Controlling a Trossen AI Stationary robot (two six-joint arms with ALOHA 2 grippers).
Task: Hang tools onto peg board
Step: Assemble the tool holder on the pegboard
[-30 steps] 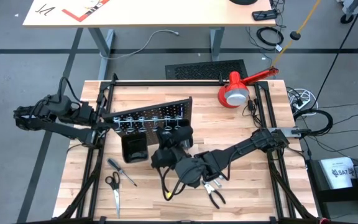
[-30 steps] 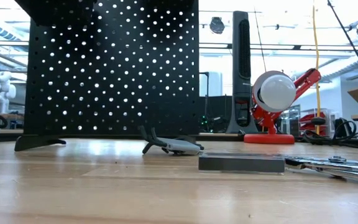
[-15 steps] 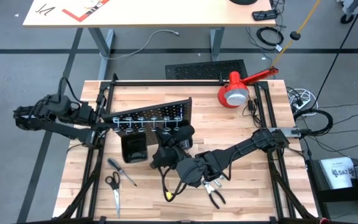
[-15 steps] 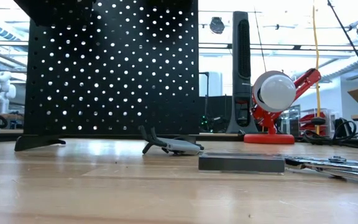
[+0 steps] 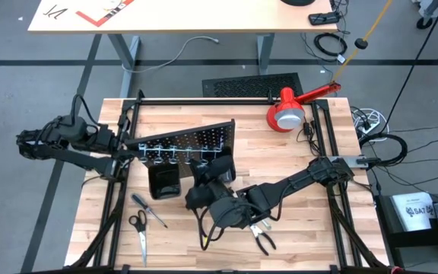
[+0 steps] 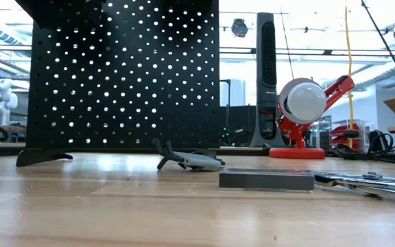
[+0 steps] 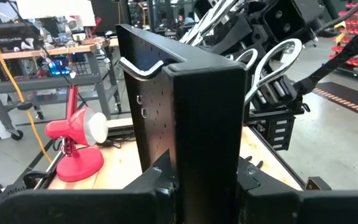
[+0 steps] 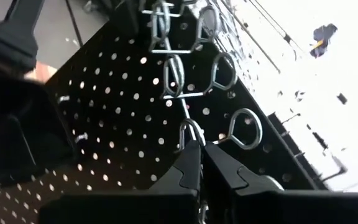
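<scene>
Directly ahead of the shut right gripper (image 8: 201,152) hangs a peg board (image 8: 123,124) ring (image 8: 190,132).

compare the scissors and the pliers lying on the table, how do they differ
The scissors lie beside the screwdriver near the table's front left corner, well clear of both arms; the pliers lie further right, right beside the right arm's wrist. The scissors show black finger loops and long pale blades; the pliers show dark handles and short jaws. Both lie flat on the wooden table, not yet hung on the peg board.
</scene>
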